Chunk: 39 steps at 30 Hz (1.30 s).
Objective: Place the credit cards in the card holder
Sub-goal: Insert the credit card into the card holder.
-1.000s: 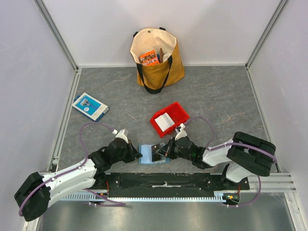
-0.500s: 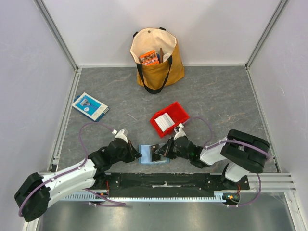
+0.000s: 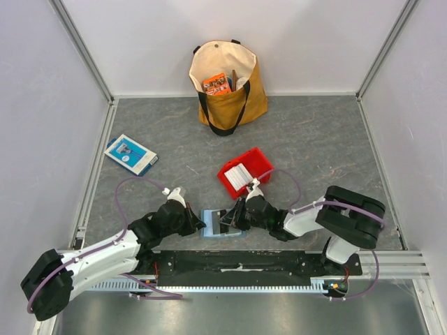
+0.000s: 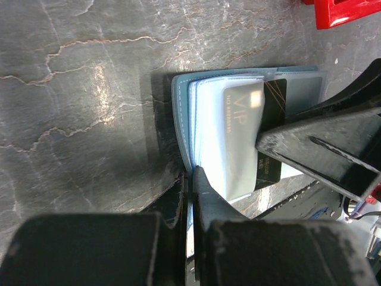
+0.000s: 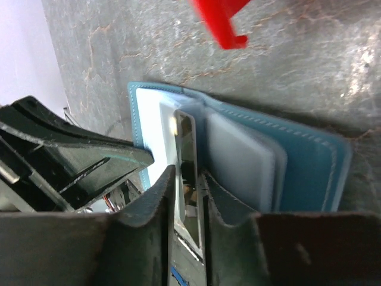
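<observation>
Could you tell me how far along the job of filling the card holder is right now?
Done: a dark VIP card is only partway into a clear sleeve of the card holder, whose edge the left hand pinches shut. In hand: the same card sits partway in, between the fingers of the right hand; its grip is unclear. Left: pale cards lie in the red bin.

The dark credit card in the card holder reads "VIP", smaller print beneath it illegible
</observation>
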Each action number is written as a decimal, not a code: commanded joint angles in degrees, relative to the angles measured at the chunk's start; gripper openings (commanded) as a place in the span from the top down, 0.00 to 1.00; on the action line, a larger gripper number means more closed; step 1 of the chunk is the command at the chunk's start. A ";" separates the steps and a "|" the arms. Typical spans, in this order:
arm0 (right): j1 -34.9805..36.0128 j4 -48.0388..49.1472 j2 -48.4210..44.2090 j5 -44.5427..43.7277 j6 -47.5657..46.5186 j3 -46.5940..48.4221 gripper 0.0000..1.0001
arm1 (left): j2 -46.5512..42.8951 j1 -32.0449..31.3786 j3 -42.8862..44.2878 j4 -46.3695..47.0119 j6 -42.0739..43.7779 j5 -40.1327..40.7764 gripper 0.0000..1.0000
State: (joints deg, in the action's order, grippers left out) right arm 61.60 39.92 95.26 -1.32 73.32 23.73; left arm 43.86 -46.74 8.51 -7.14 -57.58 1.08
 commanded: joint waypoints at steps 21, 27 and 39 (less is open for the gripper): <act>4.40 -30.26 -1.57 -5.18 -13.46 14.95 0.46 | -2.28 -0.10 0.28 -3.41 0.45 2.52 0.98; 4.32 -25.17 -3.86 -4.40 -14.52 13.80 0.51 | -2.02 -0.10 0.19 -2.80 0.37 2.52 0.98; 4.40 -16.82 -3.33 0.53 -10.48 11.08 0.83 | -2.28 -0.10 0.63 -2.27 0.54 2.52 0.98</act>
State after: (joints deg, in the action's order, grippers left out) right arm 65.08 15.46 92.20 -6.20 60.05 35.59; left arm 41.87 -46.74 8.54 -9.17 -57.54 2.09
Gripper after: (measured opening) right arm 0.210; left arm 0.033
